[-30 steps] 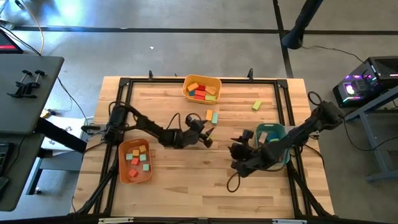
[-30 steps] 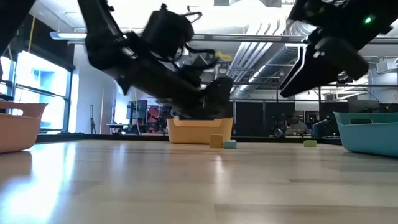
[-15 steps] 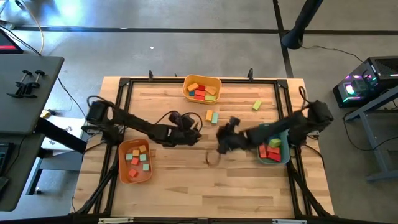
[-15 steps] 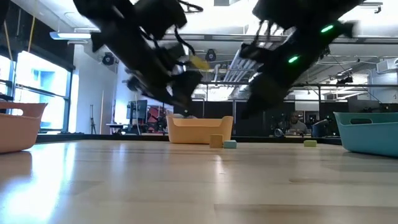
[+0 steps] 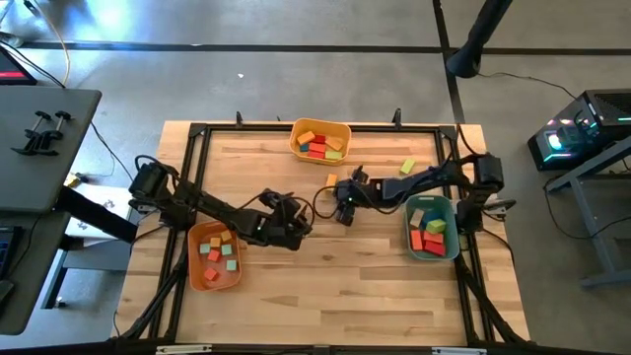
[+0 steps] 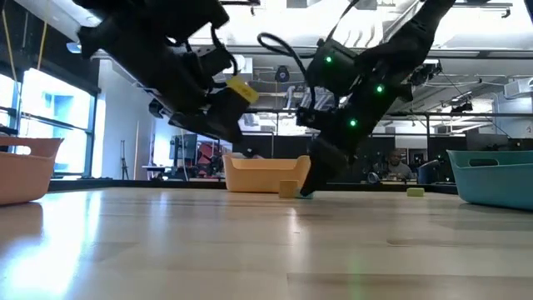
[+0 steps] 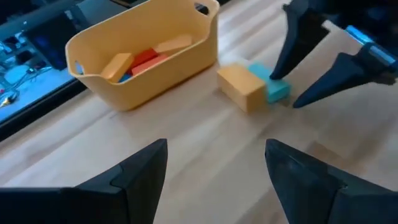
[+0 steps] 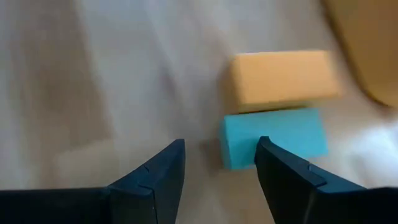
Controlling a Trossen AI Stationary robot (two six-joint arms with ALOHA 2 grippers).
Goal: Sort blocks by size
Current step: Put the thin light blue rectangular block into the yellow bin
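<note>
An orange block and a teal block lie side by side on the wooden table, in front of the yellow bin. My right gripper is open and slants down just over the teal block; in the left wrist view its fingers stand at that block's end. Whether they touch it I cannot tell. My left gripper is open and empty, back from the pair, near the table's middle. A green block lies alone at the far right.
The yellow bin at the far edge, the orange bin at near left and the teal bin at right each hold several blocks. A black frame runs round the table.
My right gripper has swung from beside the teal bin toward the table's left and far edge, and has come down at the orange and teal blocks. My left gripper has drawn back from those blocks toward the table's left and near side, rising a little.
</note>
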